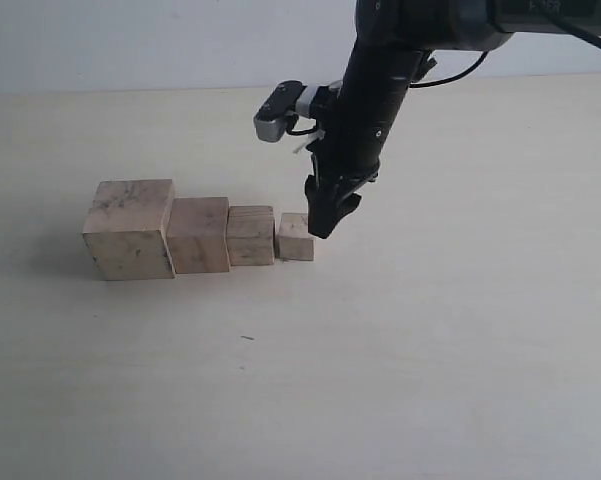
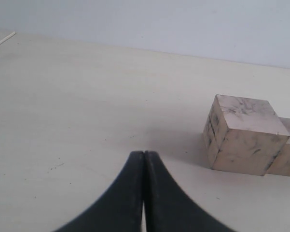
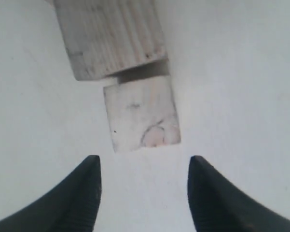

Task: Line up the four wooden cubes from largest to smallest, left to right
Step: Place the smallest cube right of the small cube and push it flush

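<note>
While the four wooden cubes form a centre-left row, the right gripper hangs spread and empty beside the smallest cube; the left gripper is pressed closed on nothing.

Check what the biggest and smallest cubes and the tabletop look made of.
Smallest cube: bare, unvarnished wood by the look; faint straight grain lines, matte face. Largest cube: same pale wood, matte, with dark smudgy marks. Tabletop: pale, smooth, matte, no grain visible; maybe laminate or painted board, cannot tell.

Lab-like setup: bare pale tabletop, blank white wall, robot arm.
</note>
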`<state>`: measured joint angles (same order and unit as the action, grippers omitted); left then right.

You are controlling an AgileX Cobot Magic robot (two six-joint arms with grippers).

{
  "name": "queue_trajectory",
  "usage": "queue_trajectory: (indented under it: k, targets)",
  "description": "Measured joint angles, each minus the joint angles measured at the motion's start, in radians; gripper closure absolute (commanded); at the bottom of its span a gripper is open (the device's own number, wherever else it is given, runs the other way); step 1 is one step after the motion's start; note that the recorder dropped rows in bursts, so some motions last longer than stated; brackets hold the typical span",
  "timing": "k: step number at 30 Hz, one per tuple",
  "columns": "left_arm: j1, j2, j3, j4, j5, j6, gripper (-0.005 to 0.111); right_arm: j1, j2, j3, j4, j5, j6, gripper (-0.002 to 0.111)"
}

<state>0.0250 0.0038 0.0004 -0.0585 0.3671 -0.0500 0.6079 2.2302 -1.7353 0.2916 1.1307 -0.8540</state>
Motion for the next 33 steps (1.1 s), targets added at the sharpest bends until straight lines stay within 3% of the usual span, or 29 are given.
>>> queue_trajectory:
  k: [6,10,33]
  targets:
    - [0.000,0.000,0.000,0.000,0.000,0.000,0.107,0.000,0.000,0.000,-0.047,0.013,0.070,0.095]
    - [0.000,0.000,0.000,0.000,0.000,0.000,0.107,0.000,0.006,0.000,-0.047,0.015,0.074,0.107]
    - [0.000,0.000,0.000,0.000,0.000,0.000,0.107,0.000,0.057,0.000,0.028,-0.038,0.056,0.108]
